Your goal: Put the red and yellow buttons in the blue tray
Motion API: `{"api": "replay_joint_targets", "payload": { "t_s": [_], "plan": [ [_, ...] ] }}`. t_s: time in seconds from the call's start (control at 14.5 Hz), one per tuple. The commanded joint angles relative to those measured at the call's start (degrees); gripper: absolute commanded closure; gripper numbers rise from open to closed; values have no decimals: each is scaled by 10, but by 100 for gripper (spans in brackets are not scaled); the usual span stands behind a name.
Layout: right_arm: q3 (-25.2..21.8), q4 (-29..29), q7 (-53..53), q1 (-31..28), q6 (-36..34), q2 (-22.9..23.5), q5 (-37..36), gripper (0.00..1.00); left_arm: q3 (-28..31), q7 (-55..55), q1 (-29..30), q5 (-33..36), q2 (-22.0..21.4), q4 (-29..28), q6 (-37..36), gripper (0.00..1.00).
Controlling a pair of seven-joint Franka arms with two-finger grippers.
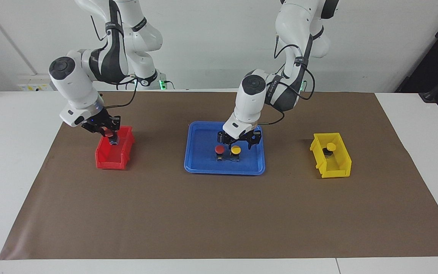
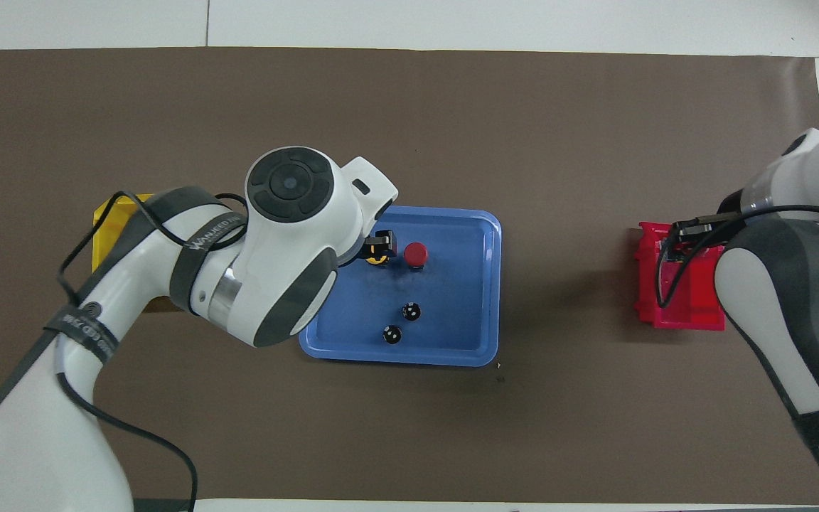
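The blue tray (image 1: pixel 224 169) (image 2: pixel 456 291) lies mid-table. In it a red button (image 1: pixel 219 149) (image 2: pixel 415 252) and a yellow button (image 1: pixel 235 149) (image 2: pixel 377 259) stand upright side by side. My left gripper (image 1: pixel 236 144) (image 2: pixel 379 249) hangs just over the yellow button, open, fingers spread to either side of its cap. Another yellow button (image 1: pixel 330 147) sits in the yellow bin (image 1: pixel 337 171). My right gripper (image 1: pixel 111 137) hangs above the red bin (image 1: pixel 108 161) (image 2: pixel 680 313) and is shut on a red button (image 1: pixel 108 132); the overhead view hides it under the arm.
Two capless dark cylinders (image 2: pixel 411 311) (image 2: pixel 392 333) stand in the tray nearer to the robots than the buttons. The yellow bin (image 2: pixel 112 217) shows partly under the left arm. A brown mat (image 1: pixel 219 220) covers the table.
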Motion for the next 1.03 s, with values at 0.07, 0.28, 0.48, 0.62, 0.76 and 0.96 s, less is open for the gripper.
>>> {"api": "replay_joint_targets", "payload": {
  "t_s": [0.07, 0.28, 0.48, 0.62, 0.76, 0.96],
  "plan": [
    [1, 91, 211, 123, -5, 66, 21, 84, 7, 117, 86, -1, -68, 44, -136, 0],
    [1, 94, 251, 174, 52, 97, 25, 84, 8, 280, 189, 3, -110, 72, -220, 0],
    [1, 76, 258, 205, 83, 116, 24, 84, 8, 381, 276, 3, -133, 72, -233, 0],
    [1, 34, 257, 207, 131, 116, 24, 83, 8, 391, 297, 3, -146, 39, -206, 0],
    [2, 27, 257, 225, 138, 122, 24, 83, 9, 374, 312, 3, -194, -79, -77, 0],
    [2, 16, 256, 230, 145, 135, 24, 81, 9, 363, 314, 3, -190, -166, 32, 6]
  ]
}}
